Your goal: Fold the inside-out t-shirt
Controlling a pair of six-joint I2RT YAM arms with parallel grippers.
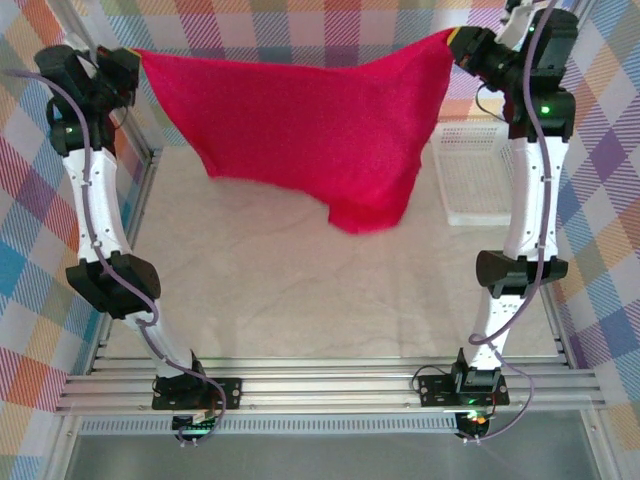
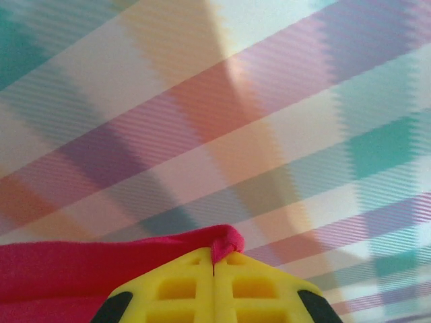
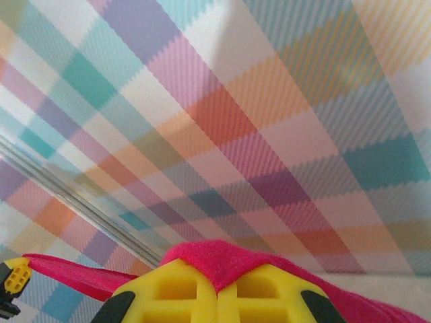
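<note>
The red inside-out t-shirt hangs stretched in the air between both arms at the back of the table, its lower part drooping to a point at the right of centre. My left gripper is shut on its top left corner; in the left wrist view the yellow fingers pinch a fold of red t-shirt. My right gripper is shut on the top right corner; in the right wrist view the red t-shirt bulges out over the closed yellow fingertips.
A white mesh basket stands on the table at the right, just left of the right arm. Checked cloth walls surround the workspace. The pale tabletop lies bare beneath the hanging shirt.
</note>
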